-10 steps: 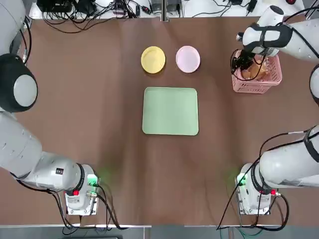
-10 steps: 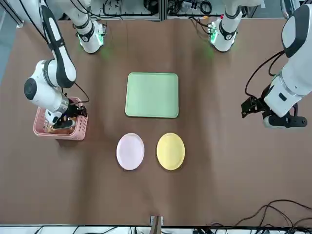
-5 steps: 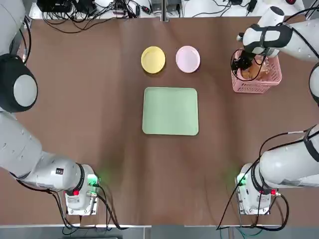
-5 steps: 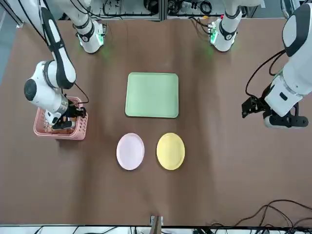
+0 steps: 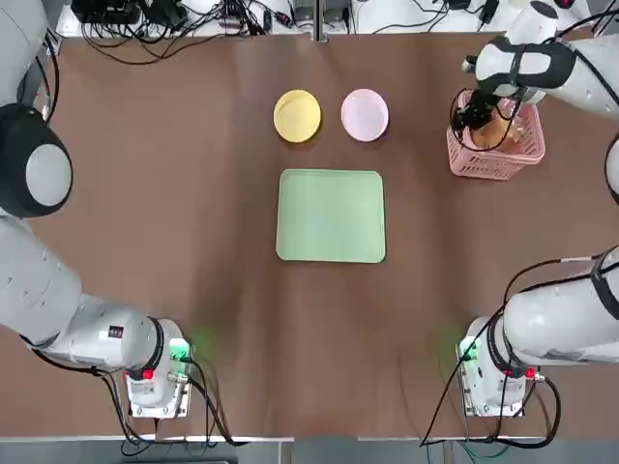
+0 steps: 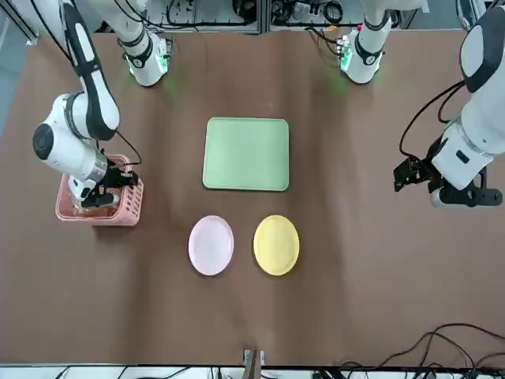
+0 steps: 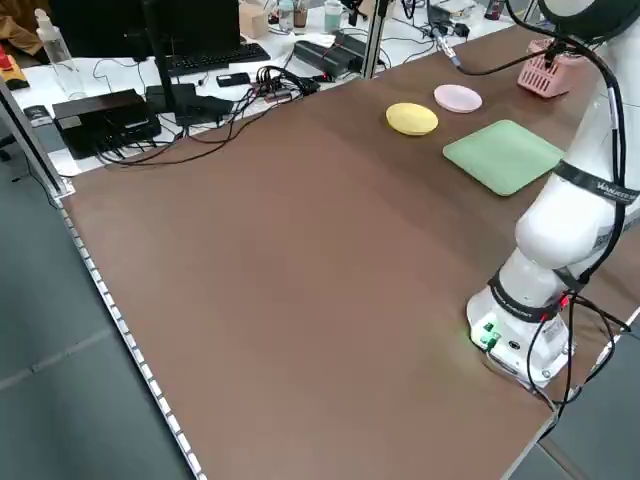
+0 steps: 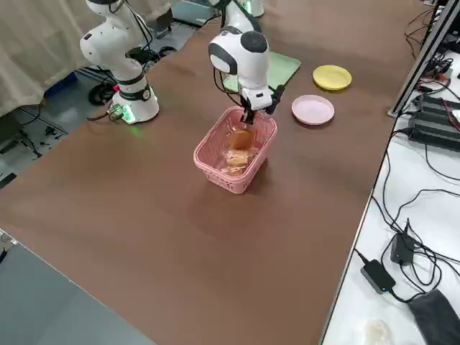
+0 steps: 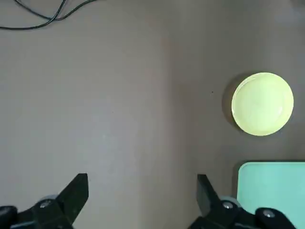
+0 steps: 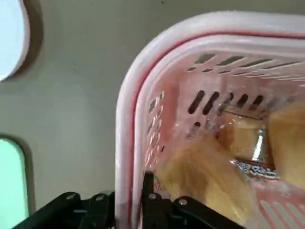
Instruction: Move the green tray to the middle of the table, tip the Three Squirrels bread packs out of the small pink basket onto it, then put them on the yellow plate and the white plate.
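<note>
The green tray (image 5: 331, 217) lies mid-table; the small pink basket (image 10: 127, 143) is beyond it, toward the right arm. The right gripper (image 10: 128, 198) has its fingers clamped on the basket wall; it should lift slowly and level, so no bread packs (image 10: 205, 176) fall out

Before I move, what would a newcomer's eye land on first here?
Probably the green tray, mid-table, with the yellow plate and white plate beyond it. Then the pink basket of bread packs at the robot's right, its wall pinched by the right gripper.
</note>
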